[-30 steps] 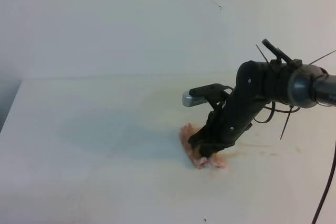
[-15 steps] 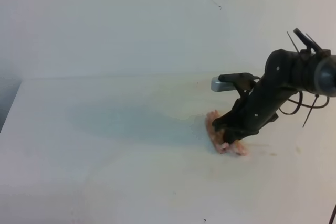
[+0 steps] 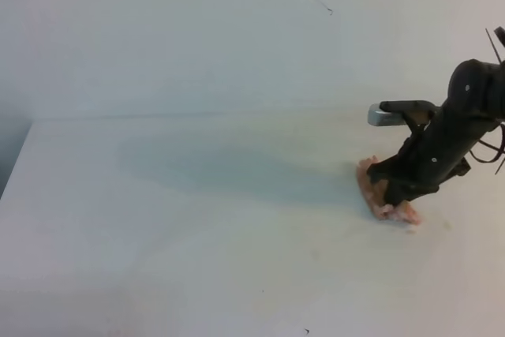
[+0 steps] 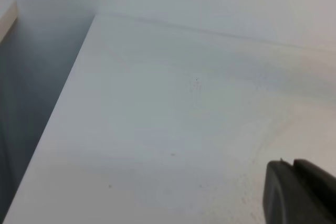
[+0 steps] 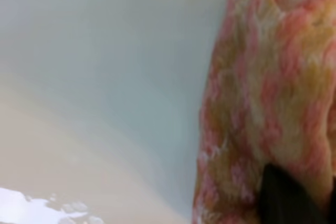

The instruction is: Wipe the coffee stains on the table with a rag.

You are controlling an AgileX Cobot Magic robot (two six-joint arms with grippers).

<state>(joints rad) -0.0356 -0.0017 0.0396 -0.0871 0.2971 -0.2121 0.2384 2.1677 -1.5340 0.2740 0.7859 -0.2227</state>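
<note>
I see R gripper [image 3: 392, 197] clamped on the rag [image 3: 384, 204], pressed to table [image 3: 158, 258]; L gripper [image 4: 302, 195] state unclear.

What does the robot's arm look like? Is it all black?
Mostly. The right arm is matte black with chunky rounded segments, small pale screw dots and thin black cables and zip-tie tails sticking out. A silver-grey camera block sits on a black bracket above the black right end effector. Of the left end effector, only a dark blocky tip shows.
</note>
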